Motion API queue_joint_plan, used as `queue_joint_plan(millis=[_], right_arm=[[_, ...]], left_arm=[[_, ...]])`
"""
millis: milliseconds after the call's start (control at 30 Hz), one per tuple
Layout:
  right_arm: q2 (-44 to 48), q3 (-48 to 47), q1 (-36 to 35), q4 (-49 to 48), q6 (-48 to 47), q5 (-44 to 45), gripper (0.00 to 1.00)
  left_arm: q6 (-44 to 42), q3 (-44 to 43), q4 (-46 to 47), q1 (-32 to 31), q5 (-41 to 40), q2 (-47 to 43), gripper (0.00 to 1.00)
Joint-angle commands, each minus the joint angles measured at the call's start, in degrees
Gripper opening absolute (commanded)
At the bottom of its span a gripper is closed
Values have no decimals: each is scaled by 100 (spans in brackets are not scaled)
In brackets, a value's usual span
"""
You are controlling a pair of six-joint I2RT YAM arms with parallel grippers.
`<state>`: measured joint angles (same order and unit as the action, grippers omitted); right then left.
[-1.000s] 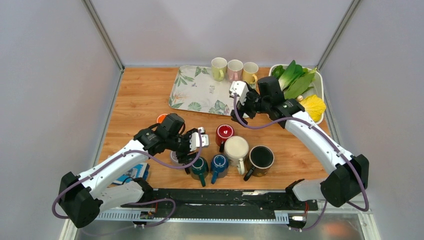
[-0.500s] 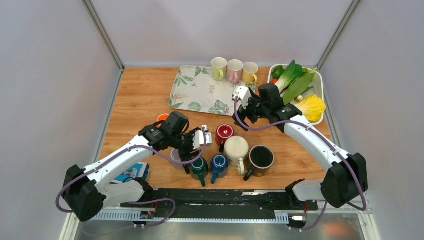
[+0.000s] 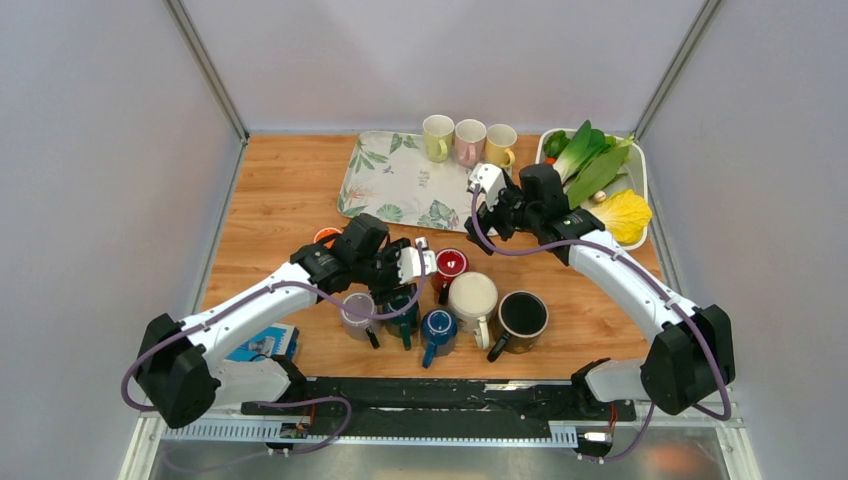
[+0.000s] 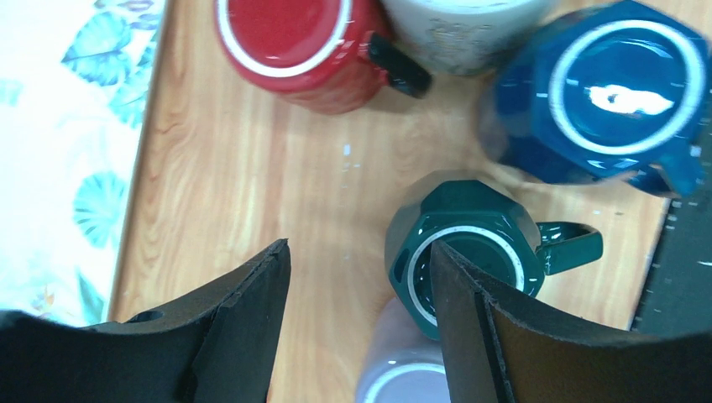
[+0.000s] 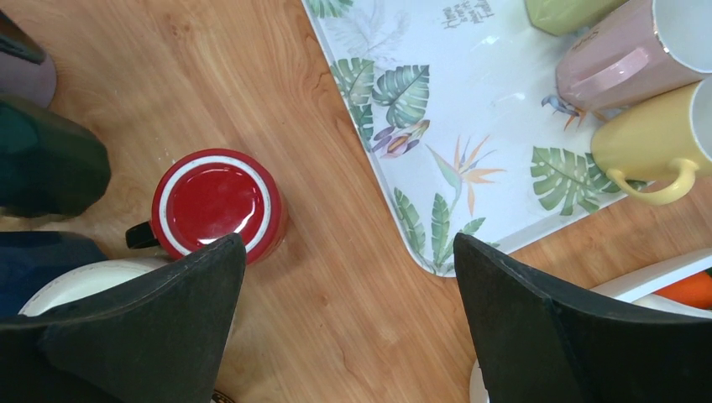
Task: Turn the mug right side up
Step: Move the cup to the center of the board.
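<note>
Green mug upside down, base up, below my left gripper; jaws wide, holding nothing. My right gripper fully spread, empty, near inverted red mug.

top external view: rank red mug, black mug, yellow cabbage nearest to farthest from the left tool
1. red mug, just right of the left tool
2. black mug, front right
3. yellow cabbage, far right tray
</note>
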<state>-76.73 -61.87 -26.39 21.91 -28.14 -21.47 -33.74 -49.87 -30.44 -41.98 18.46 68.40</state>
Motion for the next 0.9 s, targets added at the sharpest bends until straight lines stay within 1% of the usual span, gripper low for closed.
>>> queue_joint_plan(millis=[0,133,233,300,400,500,633,733,867], right_arm=[[-89,-95,98,-541,231,49,100],[-475,-429,216,-700,765,-165,100],[-684,-607,219,-712,801,-309,100],[-878,-713,217,-702,739,-286,100],[-1215,-989,222,-662,824,-50,100],[-1466,-1242,210,-614,707,-126,100],[-1841,-1587,194,-598,621,-182,100],[-2100,-1754,83,-602,467,-358,100],[-2384,-1848,-200,-484,58,-749,100]], left_arm=[[-255,-237,-597,194,-1298,618,69],[-277,-633,-639,471,-1469,1118,69],[-327,-918,-507,757,-1371,1486,68],[-101,-1147,-465,947,-1249,1709,67],[566,-1616,-575,1222,-1147,1996,65],[904,-1921,-584,1532,-974,2230,64],[1243,-2223,-323,1731,-1194,2544,64],[1874,-2647,-378,1917,-1186,2855,64],[2216,-2843,-334,2053,-1113,3078,64]])
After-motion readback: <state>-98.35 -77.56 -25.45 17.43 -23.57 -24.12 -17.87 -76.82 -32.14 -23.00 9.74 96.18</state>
